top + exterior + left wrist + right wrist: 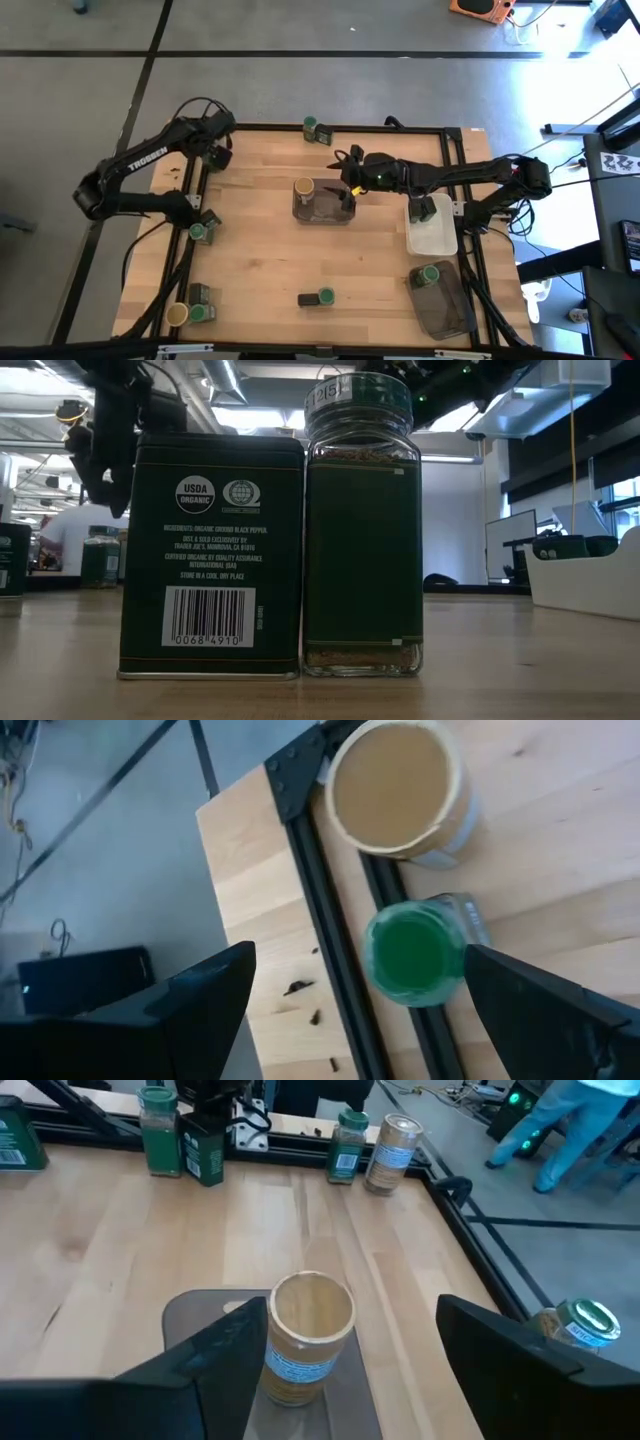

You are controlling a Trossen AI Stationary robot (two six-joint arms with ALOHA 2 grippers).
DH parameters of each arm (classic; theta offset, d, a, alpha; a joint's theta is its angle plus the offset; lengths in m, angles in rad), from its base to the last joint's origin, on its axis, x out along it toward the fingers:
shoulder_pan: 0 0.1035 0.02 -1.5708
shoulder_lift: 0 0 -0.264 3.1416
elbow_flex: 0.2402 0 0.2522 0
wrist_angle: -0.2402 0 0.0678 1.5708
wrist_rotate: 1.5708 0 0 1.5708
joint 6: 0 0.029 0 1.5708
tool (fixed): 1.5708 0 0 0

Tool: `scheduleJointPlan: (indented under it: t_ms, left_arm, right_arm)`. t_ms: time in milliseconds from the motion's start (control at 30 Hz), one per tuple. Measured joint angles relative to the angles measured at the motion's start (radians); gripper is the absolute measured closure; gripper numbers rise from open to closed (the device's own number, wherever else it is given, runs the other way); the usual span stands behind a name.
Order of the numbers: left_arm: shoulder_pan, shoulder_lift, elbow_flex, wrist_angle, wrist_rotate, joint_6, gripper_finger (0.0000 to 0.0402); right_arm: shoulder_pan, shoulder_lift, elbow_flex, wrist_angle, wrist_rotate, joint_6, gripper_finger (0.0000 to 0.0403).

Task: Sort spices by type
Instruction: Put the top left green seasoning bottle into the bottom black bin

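Tan-lidded jar (304, 188) stands in the grey tray (335, 215), freed by the part-open, empty right end effector (349, 200) at its 3 o'clock, likely starting that type's group.

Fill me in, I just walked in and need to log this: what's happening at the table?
Two robot arms are sorting spice containers. The right pincer hangs open over the grey tray mid-table, where a tan-lidded jar already stands; it holds nothing. The left pincer is open above a green-lidded jar at the table's left edge, not gripping it. A white tray on the right holds something dark green and a dark tray there holds a green-lidded jar.
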Motion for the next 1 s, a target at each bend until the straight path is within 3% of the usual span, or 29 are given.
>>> scheduleJointPlan:
  t_ms: [167,500,1000]
  left_arm:
    - [0.054,0.057,0.0,0.0,0.094,0.0,0.0047]
    - [0.064,0.123,0.0,-0.007,0.149,-0.035,0.0047]
    - [0.063,0.179,-0.021,0.008,0.146,-0.08,0.0058]
  right_arm:
    - [0.0,0.0,0.0,-0.006,-0.002,-0.035,0.0114]
    - [0.0,0.0,0.0,-0.007,0.011,-0.128,0.0114]
    - [0.0,0.0,0.0,-0.055,0.016,-0.13,0.0114]
